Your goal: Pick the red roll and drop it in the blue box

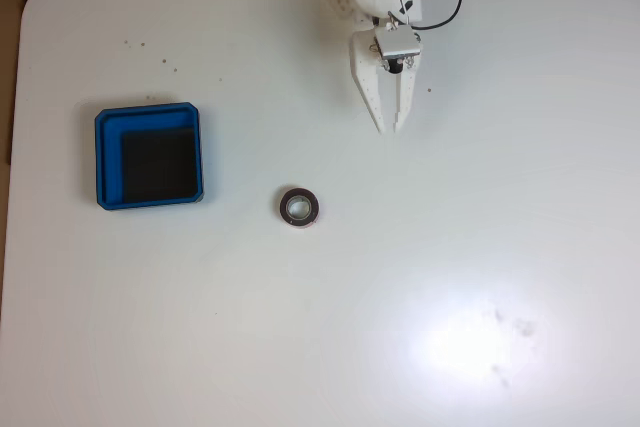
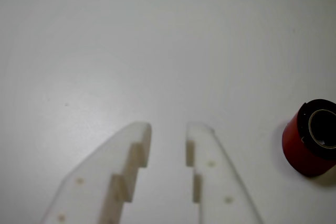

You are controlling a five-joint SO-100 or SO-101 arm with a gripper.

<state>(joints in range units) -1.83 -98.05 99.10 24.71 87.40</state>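
Fixed view first: we look straight down on a white desk (image 1: 450, 247) with a rounded corner at the upper left. The arm enters from the top edge, right of centre, white printed parts with a black cable and a red one looping beside it. Its claw (image 1: 388, 130) points down the picture, the two white fingers converging to tips that sit close together with just a narrow gap between them, and nothing in that gap.

The red roll (image 1: 300, 207) lies flat on the desk near the middle of the picture, below and to the left of the claw and apart from it. From above we see its dark rim and pale hollow core, with a thin edge of red at the lower side. The blue box (image 1: 149, 156) stands well to the left of the roll, a shallow square tray with rounded corners, a thick bright rim and a black floor (nothing lies on that floor). A few small dark specks dot the desk above the box, and a bright glare patch sits at the lower right.

In the wrist view we see the claw (image 2: 168, 128) rising from the bottom edge, its stepped pale fingers (image 2: 134, 150) slightly parted over bare desk. The red roll (image 2: 310, 137) sits at the right edge, clear of the fingers, its red side facing us.
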